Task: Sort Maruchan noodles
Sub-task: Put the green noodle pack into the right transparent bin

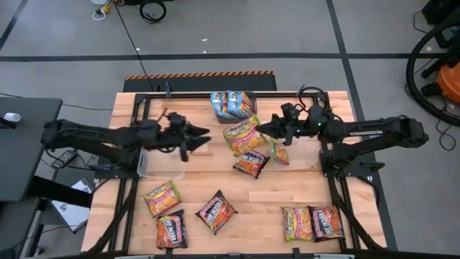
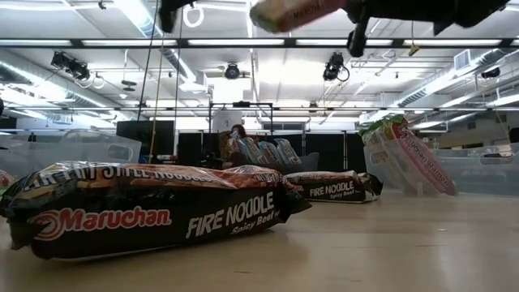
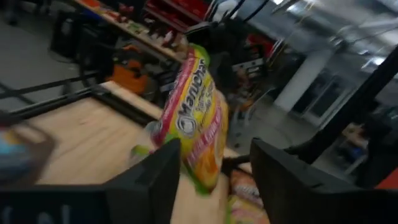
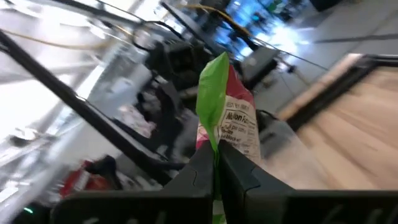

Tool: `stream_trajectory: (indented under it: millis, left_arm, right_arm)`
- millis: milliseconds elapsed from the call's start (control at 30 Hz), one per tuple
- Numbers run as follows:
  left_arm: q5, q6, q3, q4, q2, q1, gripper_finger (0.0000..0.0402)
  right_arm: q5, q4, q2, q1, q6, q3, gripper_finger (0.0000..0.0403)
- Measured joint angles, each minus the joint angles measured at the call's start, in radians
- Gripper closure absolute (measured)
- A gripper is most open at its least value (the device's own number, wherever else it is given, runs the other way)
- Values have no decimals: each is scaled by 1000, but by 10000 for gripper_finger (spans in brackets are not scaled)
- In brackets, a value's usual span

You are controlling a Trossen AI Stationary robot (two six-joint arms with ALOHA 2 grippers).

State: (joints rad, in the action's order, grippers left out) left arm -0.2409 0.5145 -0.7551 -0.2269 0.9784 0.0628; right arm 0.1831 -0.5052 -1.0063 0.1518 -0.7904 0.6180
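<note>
Transfer step in hand. Right end effector clamped on green-label packet, held above mid-worktop. Left end effector agape, empty, facing it. Next probably: carry to matching group, release. Other packets scattered.

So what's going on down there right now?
Right gripper shut on green-label packet, held above table. Left gripper open, empty. Nothing blocking.

Two dark, slender jointed arms; black angular fingers on left gripper.
</note>
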Motion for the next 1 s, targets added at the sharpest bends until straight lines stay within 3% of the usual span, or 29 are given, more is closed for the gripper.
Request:
stream_trajectory:
  millis: [133,300,433,567,700,1000]
  left_arm:
    - [-109,-29,0,195,-124,-2,194]
    - [-277,-3,0,423,-207,-2,206]
    - [-334,3,0,505,-212,-2,213]
    - [-336,-2,2,522,-190,-2,214]
    - [-336,-2,2,518,-171,-1,214]
    - [-266,3,1,465,-59,11,214]
  right_arm:
    - [-56,398,76,-15,69,116,391]
    - [-262,1060,103,-84,100,365,391]
    - [-418,1470,98,-146,-81,497,391]
    - [-475,1737,104,-210,-303,491,390]
    - [-532,1805,112,-258,-477,392,385]
    - [-590,1511,95,-237,-597,147,387]
